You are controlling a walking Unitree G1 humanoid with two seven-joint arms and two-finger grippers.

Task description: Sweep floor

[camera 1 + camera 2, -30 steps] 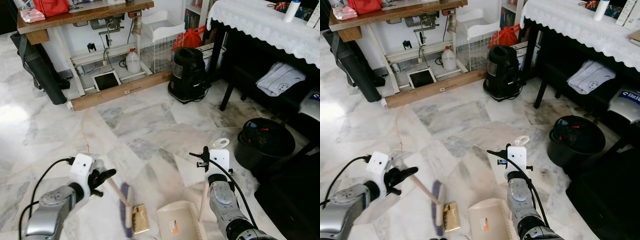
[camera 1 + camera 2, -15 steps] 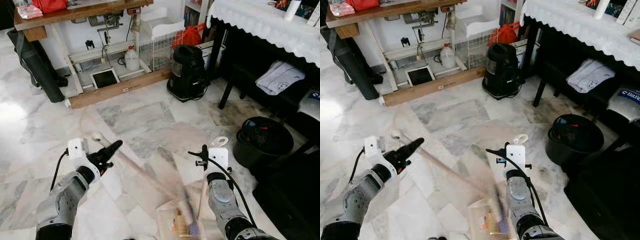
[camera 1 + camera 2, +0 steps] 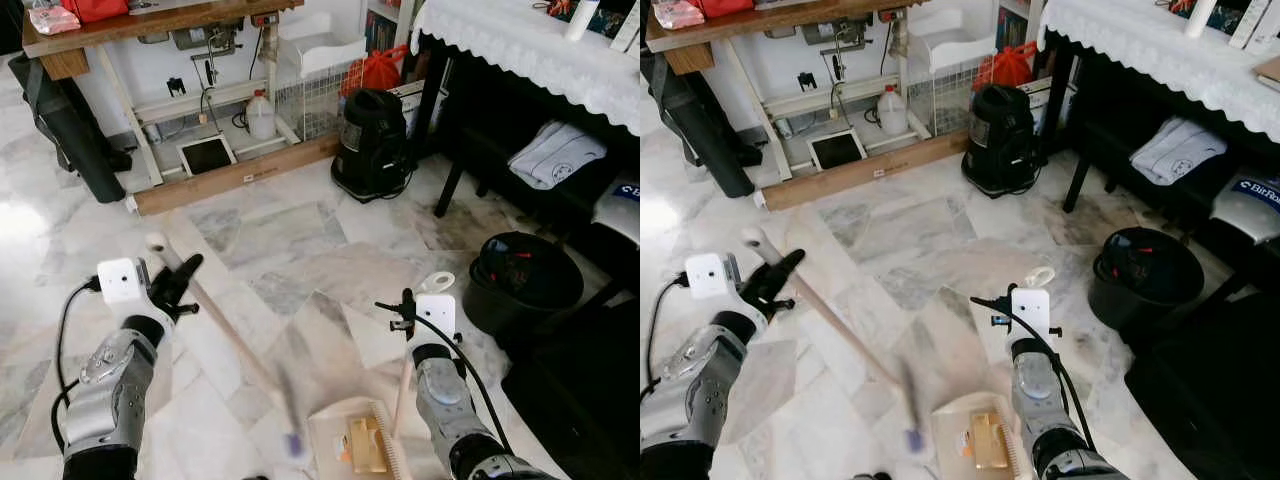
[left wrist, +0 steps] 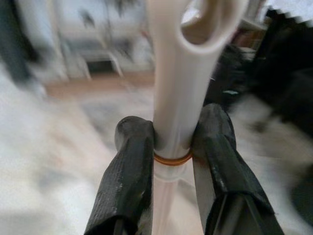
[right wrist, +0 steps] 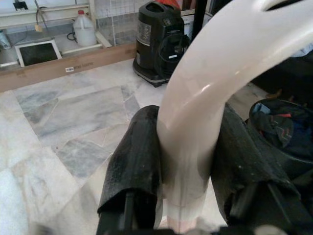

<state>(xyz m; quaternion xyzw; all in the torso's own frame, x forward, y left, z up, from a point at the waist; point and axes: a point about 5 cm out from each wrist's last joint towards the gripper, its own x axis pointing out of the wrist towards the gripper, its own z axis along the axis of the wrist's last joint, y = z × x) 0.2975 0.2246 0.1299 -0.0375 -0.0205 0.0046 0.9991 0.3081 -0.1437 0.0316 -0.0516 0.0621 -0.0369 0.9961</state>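
Looking down from the left eye view, the left gripper (image 3: 180,280) clamps the upper end of a long pale-handled broom (image 3: 225,335) whose blurred purple bristle head rests on the grey-veined marble floor (image 3: 270,235) just beside a cream plastic dustpan (image 3: 345,440); a flat golden-brown piece of litter (image 3: 365,445) lies inside the pan. The right gripper (image 3: 408,345) grips the dustpan's upright pale handle, and a black round bucket (image 3: 525,280) stands near it on the robot's right. The right eye view gives the same scene — a black canister vacuum cleaner (image 3: 1002,140) sits farther off, before a brown wooden work surface (image 3: 790,15). In the left wrist view, two black fingers (image 4: 129,176) are closed on the white broom shaft just where an orange band circles it. In the right wrist view, black fingers (image 5: 137,166) press both sides of the curved cream dustpan handle — the vacuum cleaner stands beyond.
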